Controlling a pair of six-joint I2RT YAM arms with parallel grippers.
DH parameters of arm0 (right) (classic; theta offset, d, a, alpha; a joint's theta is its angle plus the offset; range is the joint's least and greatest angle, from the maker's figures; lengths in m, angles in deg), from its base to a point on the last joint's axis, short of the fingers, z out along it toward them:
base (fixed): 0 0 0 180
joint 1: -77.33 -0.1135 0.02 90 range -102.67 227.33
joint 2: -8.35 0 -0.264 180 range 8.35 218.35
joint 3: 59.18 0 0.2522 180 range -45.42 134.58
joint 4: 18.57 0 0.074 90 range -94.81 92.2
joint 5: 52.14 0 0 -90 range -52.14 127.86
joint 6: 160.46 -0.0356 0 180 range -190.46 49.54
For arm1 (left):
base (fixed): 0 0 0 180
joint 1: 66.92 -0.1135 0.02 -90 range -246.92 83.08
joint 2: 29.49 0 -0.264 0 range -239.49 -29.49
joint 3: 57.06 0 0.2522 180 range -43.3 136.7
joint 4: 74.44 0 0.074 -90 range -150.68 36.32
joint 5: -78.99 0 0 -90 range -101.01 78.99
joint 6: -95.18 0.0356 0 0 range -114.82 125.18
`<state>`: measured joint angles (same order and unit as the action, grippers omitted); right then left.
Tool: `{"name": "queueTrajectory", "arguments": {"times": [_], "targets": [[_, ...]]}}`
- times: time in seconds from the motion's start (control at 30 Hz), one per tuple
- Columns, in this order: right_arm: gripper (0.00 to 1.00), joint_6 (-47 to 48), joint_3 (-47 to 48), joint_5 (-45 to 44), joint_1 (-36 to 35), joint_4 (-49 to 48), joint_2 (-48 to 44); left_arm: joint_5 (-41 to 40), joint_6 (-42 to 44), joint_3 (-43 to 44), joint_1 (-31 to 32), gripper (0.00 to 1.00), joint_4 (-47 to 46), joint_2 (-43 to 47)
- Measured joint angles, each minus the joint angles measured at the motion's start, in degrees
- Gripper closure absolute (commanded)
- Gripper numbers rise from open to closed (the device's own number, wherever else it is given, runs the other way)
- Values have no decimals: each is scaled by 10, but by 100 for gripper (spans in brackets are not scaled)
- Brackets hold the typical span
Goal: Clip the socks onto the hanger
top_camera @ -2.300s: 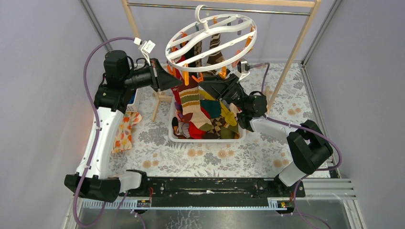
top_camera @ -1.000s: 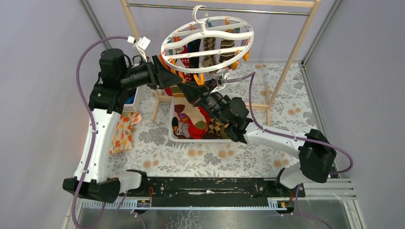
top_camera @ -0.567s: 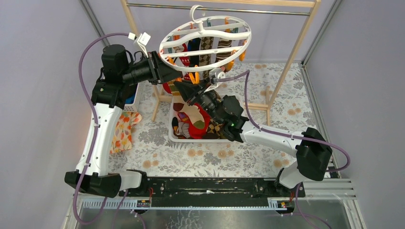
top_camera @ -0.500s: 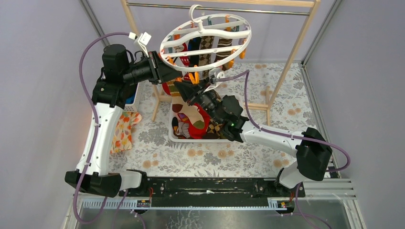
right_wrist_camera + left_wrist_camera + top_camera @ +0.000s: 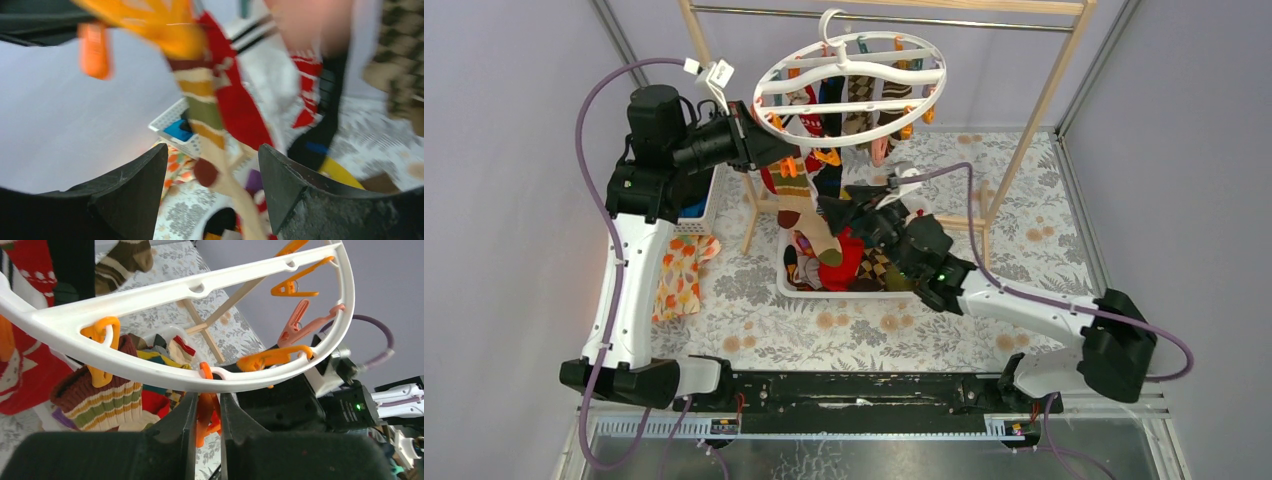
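The white oval hanger [image 5: 854,85] hangs by its hook from the metal bar. My left gripper [image 5: 784,152] is at its near-left rim. In the left wrist view this gripper [image 5: 206,412] is shut on an orange clip [image 5: 205,407] under the ring [image 5: 165,375]. A striped brown, mustard and green sock [image 5: 802,205] hangs from a neighbouring orange clip [image 5: 100,357]. My right gripper [image 5: 836,210] is open and empty, below the hanger, right of that sock. In the blurred right wrist view the sock [image 5: 200,105] hangs ahead of the open gripper [image 5: 212,170]. Several more socks [image 5: 861,100] hang on the hanger.
A white basket [image 5: 824,291] with several loose socks [image 5: 849,262] stands under the hanger. The wooden-framed rail [image 5: 1044,90] stands round it. An orange-flowered cloth [image 5: 679,280] and a small white bin [image 5: 699,212] with a blue cloth lie at the left.
My right gripper has drawn back down, away from the hanger, with its jaws open. The striped sock now hangs free from a clip. My left gripper has stayed at the rim.
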<state>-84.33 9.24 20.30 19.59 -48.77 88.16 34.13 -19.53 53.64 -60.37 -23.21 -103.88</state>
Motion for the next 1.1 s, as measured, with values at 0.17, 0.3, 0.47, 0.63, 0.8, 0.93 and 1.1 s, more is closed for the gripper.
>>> {"name": "queueTrajectory", "arguments": {"times": [0.17,0.3,0.47,0.63,0.8,0.93,1.1], "targets": [[30,-63,-58,-14,82,75,-57,-19,36,63,-16,100,37,-21],[34,-103,-75,6,157,153,-51,-32,57,83,-25,100,48,-25],[40,-122,-75,66,212,204,7,-29,61,78,-25,100,57,-29],[43,-112,-60,122,237,235,90,-20,61,63,-25,100,59,-30],[77,-90,-41,149,242,242,124,-11,62,51,-25,100,59,-28],[100,-78,-33,179,244,238,123,-6,63,44,-25,100,57,-28],[100,-75,-38,208,245,240,92,-4,64,41,-25,100,57,-28]]}}
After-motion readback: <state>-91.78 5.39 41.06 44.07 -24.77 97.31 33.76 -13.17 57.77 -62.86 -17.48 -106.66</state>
